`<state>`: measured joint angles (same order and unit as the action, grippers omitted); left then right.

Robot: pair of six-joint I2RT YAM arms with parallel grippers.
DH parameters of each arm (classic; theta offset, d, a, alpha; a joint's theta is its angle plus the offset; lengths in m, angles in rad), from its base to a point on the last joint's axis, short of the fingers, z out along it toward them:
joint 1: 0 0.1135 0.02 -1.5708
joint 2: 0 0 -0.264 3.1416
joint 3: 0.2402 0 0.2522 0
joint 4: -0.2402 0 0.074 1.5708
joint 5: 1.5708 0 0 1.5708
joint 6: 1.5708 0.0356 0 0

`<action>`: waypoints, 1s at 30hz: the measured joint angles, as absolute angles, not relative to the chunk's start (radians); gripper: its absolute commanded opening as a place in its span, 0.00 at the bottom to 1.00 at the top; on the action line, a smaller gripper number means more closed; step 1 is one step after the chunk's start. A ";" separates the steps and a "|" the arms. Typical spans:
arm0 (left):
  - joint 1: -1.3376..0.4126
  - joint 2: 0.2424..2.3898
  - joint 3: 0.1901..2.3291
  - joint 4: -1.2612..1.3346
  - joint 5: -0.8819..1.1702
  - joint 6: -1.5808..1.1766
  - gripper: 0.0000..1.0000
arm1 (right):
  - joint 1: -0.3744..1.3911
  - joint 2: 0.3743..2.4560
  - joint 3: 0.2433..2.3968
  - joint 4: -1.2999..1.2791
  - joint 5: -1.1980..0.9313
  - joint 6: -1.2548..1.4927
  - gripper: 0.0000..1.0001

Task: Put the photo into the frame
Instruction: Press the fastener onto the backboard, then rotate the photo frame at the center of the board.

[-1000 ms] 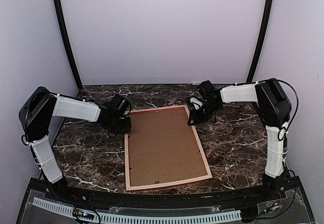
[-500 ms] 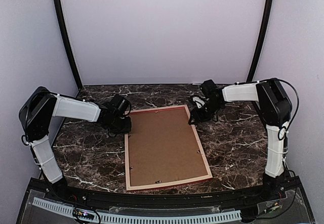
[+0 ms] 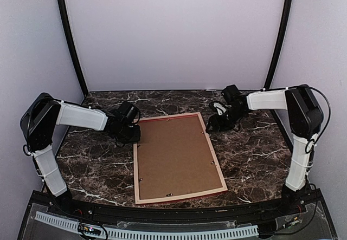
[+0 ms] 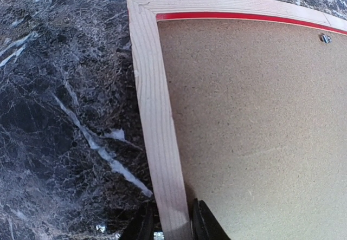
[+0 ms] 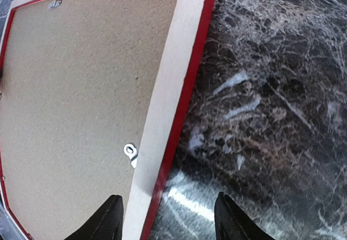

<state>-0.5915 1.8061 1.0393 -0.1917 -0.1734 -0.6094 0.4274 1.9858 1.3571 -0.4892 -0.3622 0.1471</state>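
A large rectangular picture frame point(image 3: 135, 169) with thin pale wood rails and a red front edge lies face down in the middle of the dark marble-patterned desk point(image 3: 255, 148). A plain brown backing board point(image 3: 176, 156) fills its opening, with small metal tabs point(image 5: 130, 151) along the inner edge.

The left pincer point(image 3: 130, 134) sits low at the frame's left rail near the far corner. In the left wrist view its fingers point(image 4: 143, 226) stand one on each side of the wooden rail, not pinching it.

The right pincer point(image 3: 213, 123) is at the frame's right side near the far corner, its fingers point(image 5: 108, 221) spread wide. In its wrist view the red-edged rail runs between them, close to the left finger - whether it touches, I cannot tell.
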 measured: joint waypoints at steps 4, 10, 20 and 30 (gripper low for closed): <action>-0.591 1.806 1.039 -0.192 -0.175 -0.609 0.29 | 0.438 1.898 1.266 -0.463 -0.354 0.178 0.59; -0.591 1.803 1.039 -0.192 -0.176 -0.609 0.38 | 0.513 1.842 1.166 -0.439 -0.308 0.223 0.58; -0.591 1.769 1.046 -0.196 -0.167 -0.560 0.58 | 0.583 1.836 1.112 -0.427 -0.212 0.263 0.39; -0.591 1.778 1.208 -0.206 -0.064 -0.351 0.67 | 0.582 1.849 1.145 -0.446 -0.133 0.191 0.06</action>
